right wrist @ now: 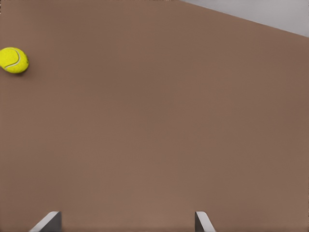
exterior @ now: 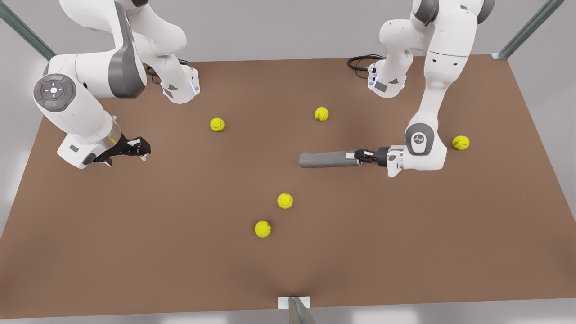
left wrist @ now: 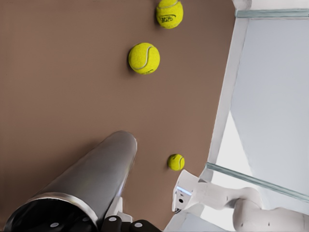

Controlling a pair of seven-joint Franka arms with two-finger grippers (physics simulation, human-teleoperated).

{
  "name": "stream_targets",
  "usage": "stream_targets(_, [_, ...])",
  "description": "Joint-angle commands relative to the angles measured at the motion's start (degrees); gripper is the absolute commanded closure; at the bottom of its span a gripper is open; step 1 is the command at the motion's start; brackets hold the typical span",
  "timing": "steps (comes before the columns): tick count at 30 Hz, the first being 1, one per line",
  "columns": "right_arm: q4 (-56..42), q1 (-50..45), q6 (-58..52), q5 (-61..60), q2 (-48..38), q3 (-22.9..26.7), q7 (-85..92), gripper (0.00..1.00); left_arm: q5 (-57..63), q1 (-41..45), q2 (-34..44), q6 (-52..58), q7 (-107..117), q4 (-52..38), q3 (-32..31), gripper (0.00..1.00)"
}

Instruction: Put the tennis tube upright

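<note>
The tennis tube (exterior: pixel 326 159) is a dark grey cylinder lying on its side on the brown table (exterior: pixel 180 252), right of centre in the front view. My left gripper (exterior: pixel 362 156) reaches in from the front view's right and is shut on the tube's end. In the left wrist view the tube (left wrist: pixel 99 181) stretches away from the gripper (left wrist: pixel 82 224), its silvery rim (left wrist: pixel 58 199) at the held end. My right gripper (exterior: pixel 143 150) waits at the front view's left, low over the table. Its fingers (right wrist: pixel 48 221) stand wide open over bare table.
Several yellow-green tennis balls lie scattered: two behind the tube (exterior: pixel 217 124) (exterior: pixel 321 114), one beside the left arm's wrist (exterior: pixel 461 142), two nearer the front edge (exterior: pixel 285 200) (exterior: pixel 263 229). One ball (right wrist: pixel 14 60) lies ahead of the right gripper. Metal frame posts (exterior: pixel 297 310) stand at the table's edges.
</note>
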State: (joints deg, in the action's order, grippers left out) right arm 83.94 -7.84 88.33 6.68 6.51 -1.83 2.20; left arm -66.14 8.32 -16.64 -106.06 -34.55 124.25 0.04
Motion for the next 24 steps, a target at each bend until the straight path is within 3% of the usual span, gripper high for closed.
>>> stream_targets(1, [0.0,0.11,0.0,0.0,0.0,0.08,0.0,0.0,1.89,0.11,0.11,0.24,0.45,-0.24,0.14,0.79])
stream_targets(18, [-3.25,-0.5,10.37,0.09,4.74,-0.19,0.0,0.0,21.75,-0.5,3.1,1.03,9.59,-11.05,6.55,0.79])
stream_targets(24, [-3.34,-0.33,10.55,0.26,5.18,-0.01,0.09,0.0,34.94,-0.5,4.42,0.24,9.94,-15.09,6.55,0.79])
